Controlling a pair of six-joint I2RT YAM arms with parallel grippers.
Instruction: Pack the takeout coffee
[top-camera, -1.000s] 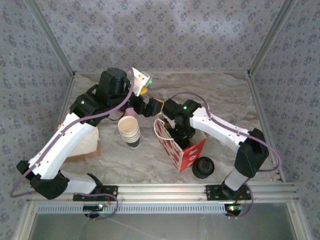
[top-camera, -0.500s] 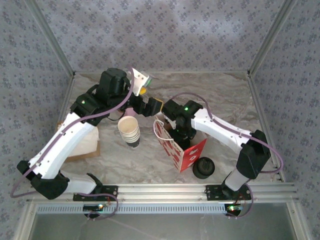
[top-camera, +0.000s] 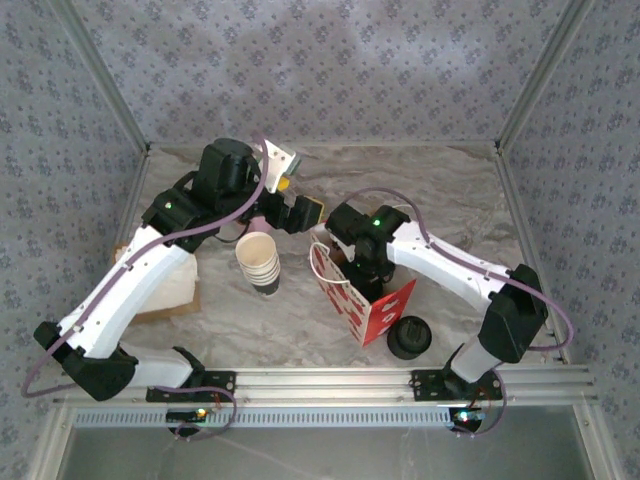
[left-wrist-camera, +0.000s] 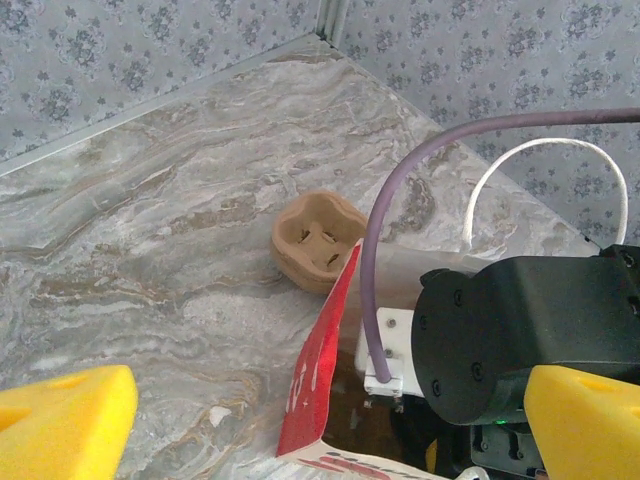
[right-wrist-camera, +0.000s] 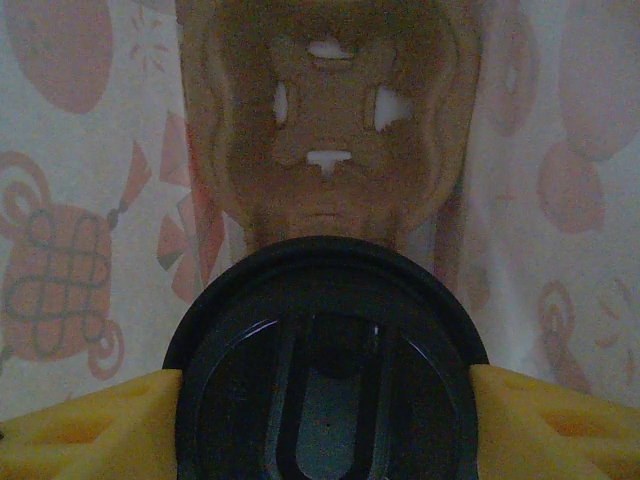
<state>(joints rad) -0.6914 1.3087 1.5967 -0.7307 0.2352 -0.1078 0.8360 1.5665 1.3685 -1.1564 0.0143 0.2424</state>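
The takeout coffee (right-wrist-camera: 325, 330) shows its round black lid between the yellow fingers (right-wrist-camera: 90, 425) of my right gripper (right-wrist-camera: 325, 410), which is shut on it. That gripper (top-camera: 362, 272) reaches down into the red patterned paper bag (top-camera: 372, 312), so the cup's sides are hidden. Below the cup, at the bag's bottom, lies a brown cardboard cup carrier (right-wrist-camera: 330, 120). My left gripper (top-camera: 300, 200) hangs open just behind the bag's rim (left-wrist-camera: 320, 370), holding nothing.
A stack of lidless striped cups (top-camera: 260, 262) stands left of the bag. A squat pile of black lids (top-camera: 407, 337) sits at its right front. Another cardboard carrier (left-wrist-camera: 318, 240) lies on the marble table beyond the bag. Brown paper (top-camera: 170, 290) lies at the left.
My right arm has barely moved, and the bag has hardly shifted. The left arm has barely moved.
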